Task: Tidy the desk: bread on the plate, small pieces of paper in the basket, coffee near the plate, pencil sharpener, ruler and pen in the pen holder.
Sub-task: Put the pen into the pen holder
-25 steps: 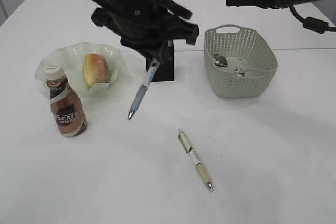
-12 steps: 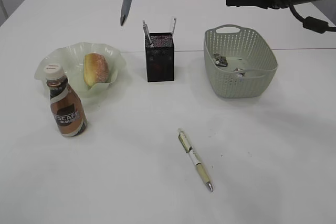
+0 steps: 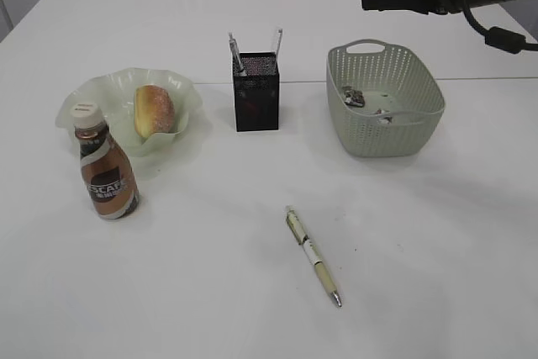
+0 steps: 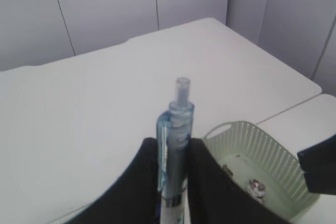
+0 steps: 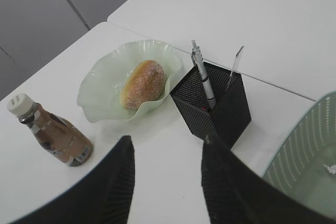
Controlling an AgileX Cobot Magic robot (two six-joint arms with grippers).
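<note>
Left wrist view shows the left gripper (image 4: 176, 182) narrowed on a blue translucent pen (image 4: 176, 145), its dark fingers (image 4: 144, 182) pinching the barrel low so the clicker end stands upright; from here I judge it is raised high, since that arm is out of the exterior view, and meant for the pen holder (image 3: 255, 92). That holder, a black mesh box with square sides, stands mid-worktop toward the far edge and already carries a silver pen (image 5: 202, 74) and a clear ruler (image 5: 235, 61), leaning in its corners.

Right gripper (image 5: 167, 174) hangs half open with nothing between its ribbed black fingers (image 5: 113, 182), looking down over the holder.

Toward the left edge, the bread (image 3: 154, 111), a sugared oval roll, lies in the wavy pale-green plate (image 3: 84, 94), and the coffee (image 3: 105, 170), a brown labelled bottle with a white cap, stands just in front of it, so both look settled. Toward the right edge the woven-look plastic basket (image 3: 420, 98) holds small crumpled bits of paper (image 3: 353, 97). A cream pen (image 3: 313, 255) with a metal tip lies slanted near the front edge, not yet collected.
</note>
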